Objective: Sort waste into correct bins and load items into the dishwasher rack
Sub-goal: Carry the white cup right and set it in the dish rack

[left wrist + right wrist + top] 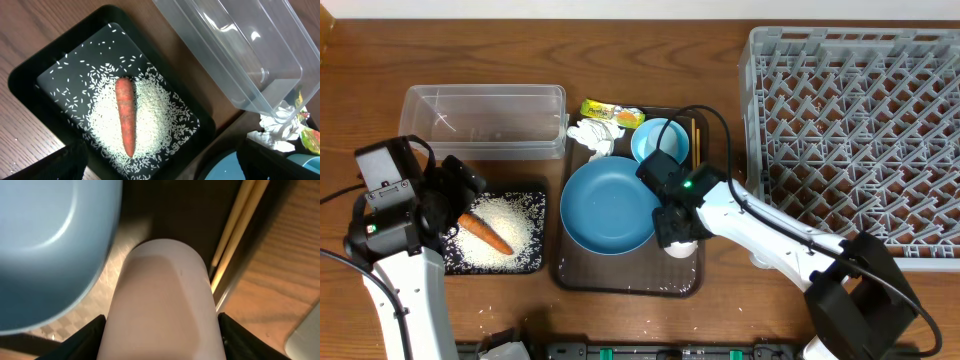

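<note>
Snugly, right hand (161, 324) clasps a smooth, rounded whitish-pink cup (162, 275).

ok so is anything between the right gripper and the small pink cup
Nothing visible. The small pink cup sits between the fingers of the right gripper. The blue bowl lies to one side and the chopsticks to the other, neither in the gap.

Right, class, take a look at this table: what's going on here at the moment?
The right gripper straddles the small whitish-pink cup on the brown serving tray, beside the large blue bowl; a firm grip isn't clear. The left gripper hangs open over the black tray, which holds the carrot and rice. The dishwasher rack holds nothing yet.
</note>
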